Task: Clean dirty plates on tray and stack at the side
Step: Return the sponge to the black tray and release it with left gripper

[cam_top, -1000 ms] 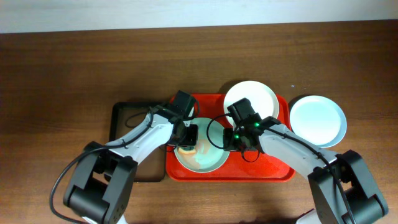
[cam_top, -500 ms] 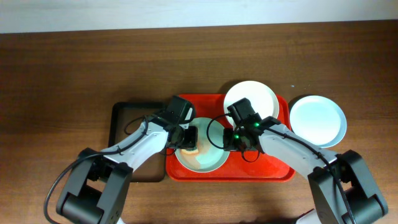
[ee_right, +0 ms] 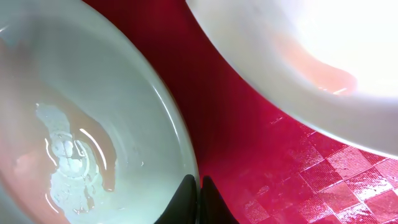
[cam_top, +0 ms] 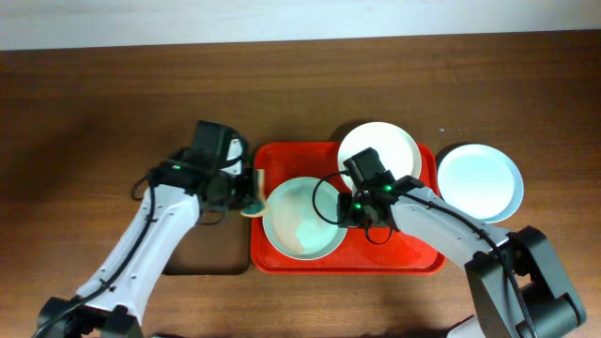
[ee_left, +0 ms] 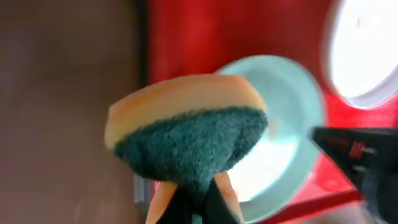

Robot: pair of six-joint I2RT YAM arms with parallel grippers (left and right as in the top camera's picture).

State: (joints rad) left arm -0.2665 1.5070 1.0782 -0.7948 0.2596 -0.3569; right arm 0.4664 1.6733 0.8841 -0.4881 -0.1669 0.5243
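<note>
Left pincer [cam_top: 241, 193]: clamped shut on a sponge [ee_left: 186, 140], at the left edge of the red tray [cam_top: 413, 255]. Right pincer [ee_right: 199, 196]: nearly closed, pinching the rim of the green plate [cam_top: 302, 221], which sits on the tray at frame centre.

Place: I am working at what is looking like a robot test bench dressed as a dishwashing spot, though the tight view is leaving me unsure.
Surface: a plain brown wooden table [cam_top: 94, 94] is carrying everything, and a pale wall strip [cam_top: 282, 19] is running along its far edge.
Props: a red tray [cam_top: 413, 255], a black tray [cam_top: 211, 252], a pale green plate [cam_top: 300, 230], a white plate [cam_top: 390, 145] and a pale blue plate [cam_top: 479, 183] are lying out.
Rig: my left arm [cam_top: 155, 235] and right arm [cam_top: 441, 225] are reaching in, with cables showing. My left gripper [ee_left: 198, 199] is clamping a sponge [ee_left: 186, 134].
</note>
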